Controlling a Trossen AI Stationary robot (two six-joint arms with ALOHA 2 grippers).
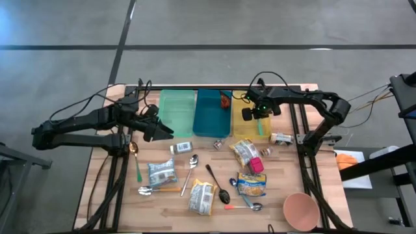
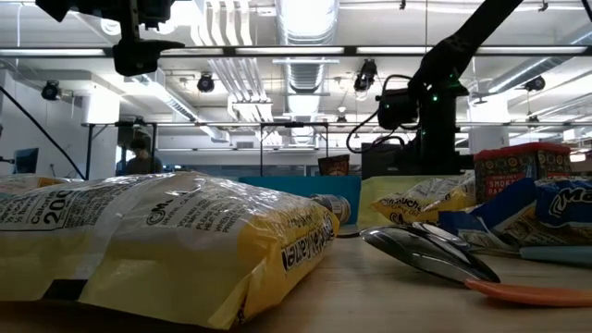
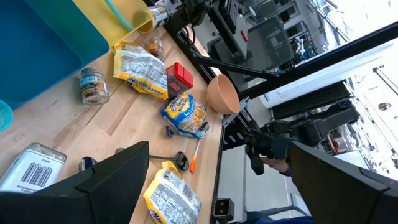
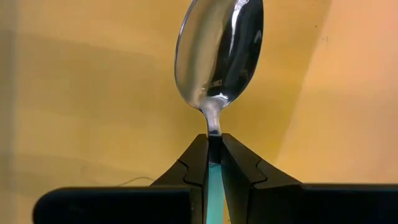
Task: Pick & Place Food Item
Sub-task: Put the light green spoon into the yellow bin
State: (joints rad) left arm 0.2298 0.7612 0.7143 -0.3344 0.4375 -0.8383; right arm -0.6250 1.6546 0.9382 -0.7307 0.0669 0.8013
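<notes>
Here my right gripper [image 4: 213,149] had its fingers clamped on a spoon [image 4: 219,59] over the yellow bin [image 1: 246,122]; my left gripper [image 1: 156,130] hung wide open above the table [image 1: 273,188].

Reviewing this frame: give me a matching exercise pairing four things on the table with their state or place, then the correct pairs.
Things:
1. right hand
2. left hand
3. pink bowl
4. yellow bin

States or places:
A. open, holding nothing, beside the green bin
B. below the spoon that the right hand carries
C. shut on a spoon with a teal handle
D. upright, near the table's front right corner

Pairs: 1-C, 2-A, 3-D, 4-B
</notes>
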